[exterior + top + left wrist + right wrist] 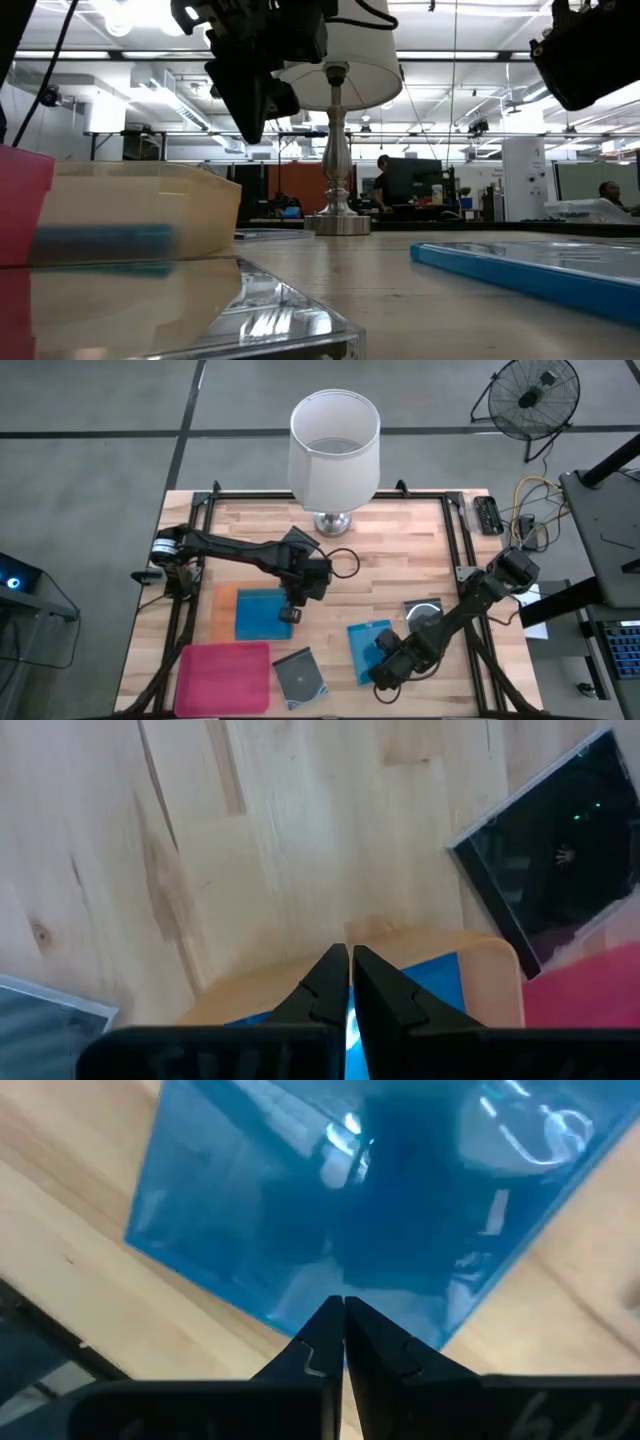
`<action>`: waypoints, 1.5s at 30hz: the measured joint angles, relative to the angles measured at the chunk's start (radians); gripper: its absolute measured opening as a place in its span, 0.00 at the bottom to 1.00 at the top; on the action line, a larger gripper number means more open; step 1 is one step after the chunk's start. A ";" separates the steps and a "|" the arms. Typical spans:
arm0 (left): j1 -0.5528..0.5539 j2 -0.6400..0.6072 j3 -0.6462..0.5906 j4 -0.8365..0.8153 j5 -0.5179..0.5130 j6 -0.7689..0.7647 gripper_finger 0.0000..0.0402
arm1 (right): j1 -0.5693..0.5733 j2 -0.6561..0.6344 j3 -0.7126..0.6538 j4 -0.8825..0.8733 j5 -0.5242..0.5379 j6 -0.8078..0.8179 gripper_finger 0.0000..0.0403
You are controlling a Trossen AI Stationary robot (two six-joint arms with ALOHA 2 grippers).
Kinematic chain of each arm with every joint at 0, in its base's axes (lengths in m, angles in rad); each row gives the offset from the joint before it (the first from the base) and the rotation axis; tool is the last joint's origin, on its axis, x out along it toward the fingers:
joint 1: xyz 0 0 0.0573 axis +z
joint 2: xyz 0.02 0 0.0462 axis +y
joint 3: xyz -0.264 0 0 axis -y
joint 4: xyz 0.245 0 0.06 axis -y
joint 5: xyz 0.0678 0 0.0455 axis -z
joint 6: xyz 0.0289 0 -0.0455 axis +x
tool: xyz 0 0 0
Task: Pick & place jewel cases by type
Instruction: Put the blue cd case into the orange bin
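At the table's (400,525) eight o'clock we see a flat magenta-pink tray (224,678). Above it, a flat orange tray (224,600) is mostly hidden by a solid blue jewel case (258,615). The left end effector (287,616) hovers at that case's right edge, clenched and empty. At six o'clock lies a dark transparent jewel case (301,677). The right end effector (385,682), clenched and empty, overlaps a second blue jewel case (366,643). Another dark jewel case (423,611) shows partly behind the arm.

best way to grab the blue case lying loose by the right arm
Take the blue jewel case by its near edge, just under the right claw. It lies flat on the table, so only its thin rim offers purchase; come in low and slip one finger beneath.
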 joint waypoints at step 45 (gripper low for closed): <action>-0.001 -0.029 0.000 0.178 0.115 -0.235 0.00 | -0.230 -0.303 -0.164 -0.256 0.316 -0.027 0.02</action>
